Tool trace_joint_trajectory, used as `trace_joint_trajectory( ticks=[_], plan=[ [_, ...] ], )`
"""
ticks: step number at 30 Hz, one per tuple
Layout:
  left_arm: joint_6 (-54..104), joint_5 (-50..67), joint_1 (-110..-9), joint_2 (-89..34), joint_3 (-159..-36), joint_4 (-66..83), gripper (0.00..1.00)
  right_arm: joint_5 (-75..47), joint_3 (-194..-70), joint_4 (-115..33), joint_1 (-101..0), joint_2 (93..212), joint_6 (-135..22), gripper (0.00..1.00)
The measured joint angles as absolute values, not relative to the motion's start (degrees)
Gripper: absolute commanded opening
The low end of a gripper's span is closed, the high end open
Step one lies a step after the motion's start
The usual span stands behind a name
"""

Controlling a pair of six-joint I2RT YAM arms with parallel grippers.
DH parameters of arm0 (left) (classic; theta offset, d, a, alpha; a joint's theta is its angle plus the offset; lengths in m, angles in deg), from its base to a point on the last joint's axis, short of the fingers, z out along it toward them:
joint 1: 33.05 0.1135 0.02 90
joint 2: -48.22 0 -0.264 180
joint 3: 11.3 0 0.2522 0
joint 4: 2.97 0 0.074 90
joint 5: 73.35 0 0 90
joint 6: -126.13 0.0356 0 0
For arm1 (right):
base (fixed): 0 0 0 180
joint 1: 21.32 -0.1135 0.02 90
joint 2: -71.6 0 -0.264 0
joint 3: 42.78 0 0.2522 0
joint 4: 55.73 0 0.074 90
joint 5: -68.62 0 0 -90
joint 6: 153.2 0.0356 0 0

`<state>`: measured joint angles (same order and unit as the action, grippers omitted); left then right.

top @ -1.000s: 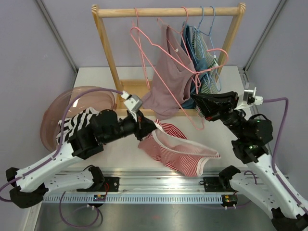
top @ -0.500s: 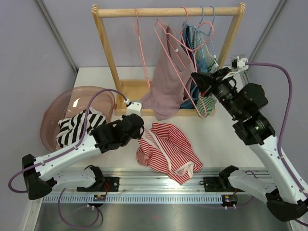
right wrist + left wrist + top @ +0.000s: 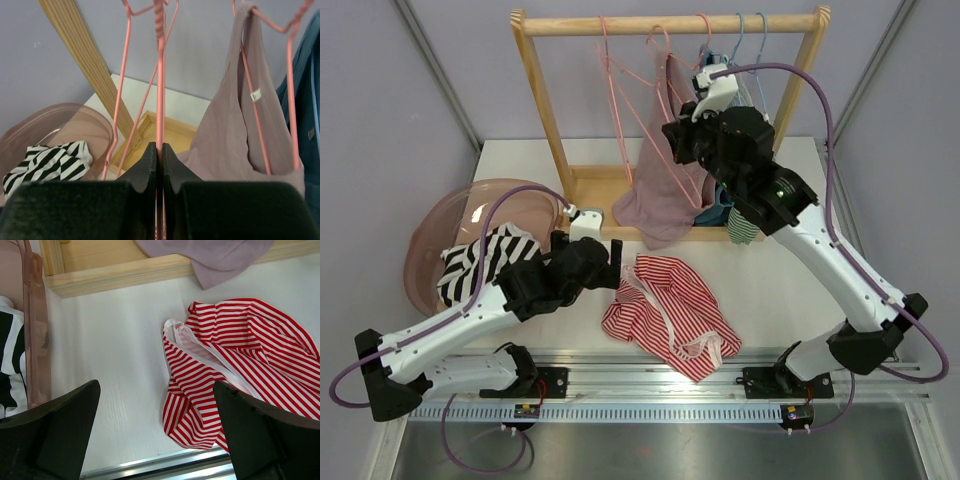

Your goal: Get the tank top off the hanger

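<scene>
pink hanger (image 3: 160, 75), pinched by right hand (image 3: 161, 147), hangs beside mauve top (image 3: 232, 140).

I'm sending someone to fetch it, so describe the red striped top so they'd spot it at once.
Find the wooden clothes rack at the back of the white table. Just before its base, the red striped top lies crumpled. Unlike it, the mauve top hangs on the rack and the black striped garment sits in the pink basin.
</scene>
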<state>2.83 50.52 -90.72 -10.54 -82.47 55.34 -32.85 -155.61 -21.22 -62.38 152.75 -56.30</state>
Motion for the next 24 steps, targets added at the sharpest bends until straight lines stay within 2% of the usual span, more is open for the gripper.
trace_joint_trajectory(
  ticks=[15, 20, 24],
  plan=[
    [3.6, 50.2, -90.7, -4.6, -81.5, 57.2, 0.99, -44.7, -187.5, -14.5, -65.5, 177.4, -64.8, 0.00],
    [4.5, 47.9, -90.7, -4.6, -80.7, 56.8, 0.99, -45.0, -190.7, -11.5, -65.6, 181.1, -65.4, 0.00],
    [5.9, 44.7, -91.2, -4.6, -79.6, 53.8, 0.99, -45.3, -188.3, -11.3, -65.7, 180.4, -65.4, 0.29]
  ],
)
